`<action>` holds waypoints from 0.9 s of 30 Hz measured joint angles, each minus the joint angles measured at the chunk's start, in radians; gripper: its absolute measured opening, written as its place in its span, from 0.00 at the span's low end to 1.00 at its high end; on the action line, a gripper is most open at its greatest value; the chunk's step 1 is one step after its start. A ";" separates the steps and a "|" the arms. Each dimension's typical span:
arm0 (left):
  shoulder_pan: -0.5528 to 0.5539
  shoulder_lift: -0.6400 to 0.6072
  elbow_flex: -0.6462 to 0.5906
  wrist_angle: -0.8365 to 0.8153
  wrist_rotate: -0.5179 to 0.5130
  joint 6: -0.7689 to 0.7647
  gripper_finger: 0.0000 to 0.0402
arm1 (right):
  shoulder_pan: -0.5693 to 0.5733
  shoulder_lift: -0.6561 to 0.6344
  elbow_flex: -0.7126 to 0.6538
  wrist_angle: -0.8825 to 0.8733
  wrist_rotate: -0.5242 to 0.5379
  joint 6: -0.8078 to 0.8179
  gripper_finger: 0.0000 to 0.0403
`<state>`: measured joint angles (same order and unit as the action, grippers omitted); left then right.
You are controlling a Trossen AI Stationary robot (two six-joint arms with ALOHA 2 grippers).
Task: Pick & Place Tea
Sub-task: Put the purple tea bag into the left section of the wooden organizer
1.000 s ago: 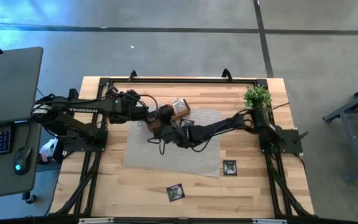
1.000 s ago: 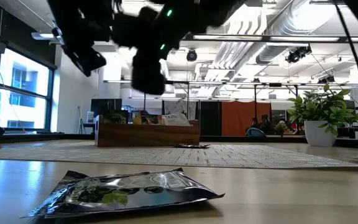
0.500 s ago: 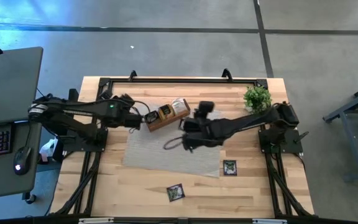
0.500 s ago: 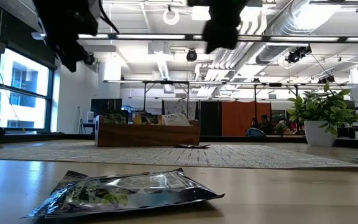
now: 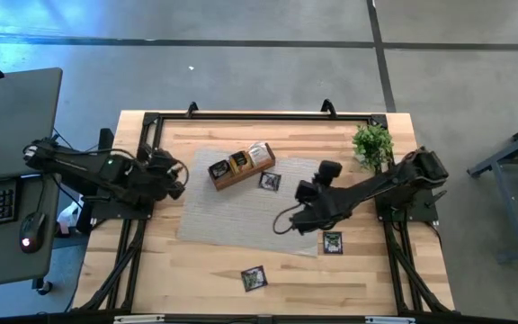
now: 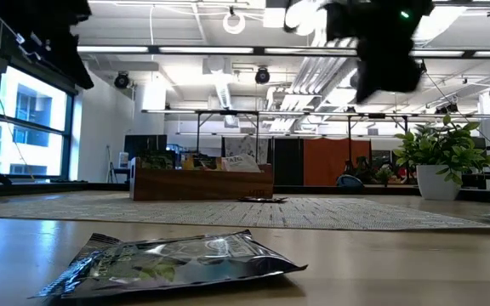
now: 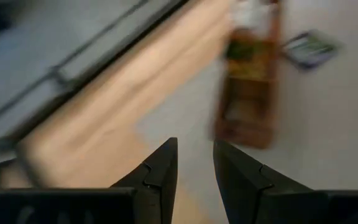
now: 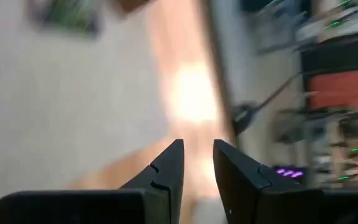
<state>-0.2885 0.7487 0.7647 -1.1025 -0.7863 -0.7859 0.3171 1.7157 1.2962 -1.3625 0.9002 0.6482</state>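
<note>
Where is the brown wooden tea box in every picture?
High view: wooden tray on the grey mat, upper middle.
Low view: tray left of centre, far back.
Left wrist view: blurred tray beyond the fingers.
Right wrist view: cannot tell.
Shared landmark: the sachet lying beside the tray.

Three loose tea sachets lie flat in the high view. One dark sachet [image 5: 270, 181] sits just right of centre in the upper half of the frame, close beside the filled sachets [image 5: 238, 162] standing in a row there. A dark-green sachet [image 5: 332, 242] lies right of centre in the lower half. A third, silvery-dark sachet [image 5: 254, 278] lies at bottom centre, slightly rotated; the low view shows it crinkled and glossy in the foreground [image 6: 177, 262].
</note>
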 joint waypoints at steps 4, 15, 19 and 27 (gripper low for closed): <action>-0.041 -0.067 -0.076 0.198 0.078 0.098 0.25 | -0.003 -0.121 -0.182 0.267 -0.153 -0.083 0.21; -0.039 -0.021 -0.163 0.595 0.236 0.206 0.25 | -0.128 -0.380 -0.739 1.639 -0.400 -0.390 0.21; -0.039 0.026 -0.163 0.597 0.227 0.206 0.25 | -0.224 -0.339 -0.861 1.936 -0.493 -0.398 0.21; -0.039 0.075 -0.163 0.634 0.148 0.235 0.25 | -0.381 -0.146 -0.781 1.977 -0.596 -0.400 0.34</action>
<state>-0.3271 0.8234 0.6018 -0.4686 -0.6388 -0.5507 -0.0638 1.5696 0.5153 0.6144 0.3041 0.2478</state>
